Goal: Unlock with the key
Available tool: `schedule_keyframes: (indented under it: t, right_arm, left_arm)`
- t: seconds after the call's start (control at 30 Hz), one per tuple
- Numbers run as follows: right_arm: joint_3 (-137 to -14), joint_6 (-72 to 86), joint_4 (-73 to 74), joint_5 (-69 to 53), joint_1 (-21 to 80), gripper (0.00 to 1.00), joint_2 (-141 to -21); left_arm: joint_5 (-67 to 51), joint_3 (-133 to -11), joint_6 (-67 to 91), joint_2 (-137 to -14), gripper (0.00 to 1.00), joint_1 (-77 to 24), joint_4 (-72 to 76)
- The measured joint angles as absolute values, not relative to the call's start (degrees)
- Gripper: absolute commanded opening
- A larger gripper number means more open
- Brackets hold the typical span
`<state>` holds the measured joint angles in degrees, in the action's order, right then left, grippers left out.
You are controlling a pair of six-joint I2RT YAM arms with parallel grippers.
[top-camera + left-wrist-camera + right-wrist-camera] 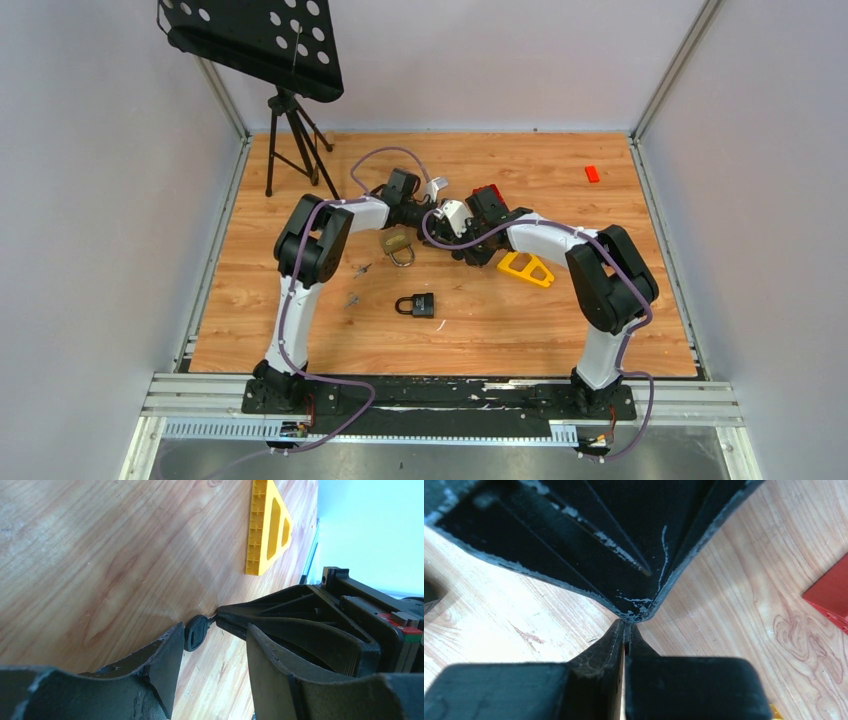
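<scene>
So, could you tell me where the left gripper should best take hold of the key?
On the key, probably the black head: it sticks out free of the right gripper's shut tips, which pinch the shank. Come from that end, facing those tips, the left gripper's open fingers either side.

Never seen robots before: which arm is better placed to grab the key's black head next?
Probably left: the left tool is open beside the key, while the right tool is shut on its blade.

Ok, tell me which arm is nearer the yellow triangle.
Right. The right arm has its forearm running just beside the yellow triangle; the left arm is well off to its left.
</scene>
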<state>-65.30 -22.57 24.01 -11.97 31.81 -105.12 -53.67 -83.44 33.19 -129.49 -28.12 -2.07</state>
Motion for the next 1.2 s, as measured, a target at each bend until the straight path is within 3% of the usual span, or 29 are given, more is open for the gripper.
schedule_keyframes:
  t: [0.63, 1.2]
  right_arm:
    - [-65.3, -23.0, 24.4, -12.4, 31.8, 0.00, -105.1]
    - [-65.3, -23.0, 24.7, -10.3, 32.8, 0.00, -105.0]
  left_arm:
    - [-58.2, -87.1, 15.9, -130.4, 0.52, -28.2, -13.0]
    - [-60.1, -87.5, 19.1, -131.2, 0.57, -28.1, -13.9]
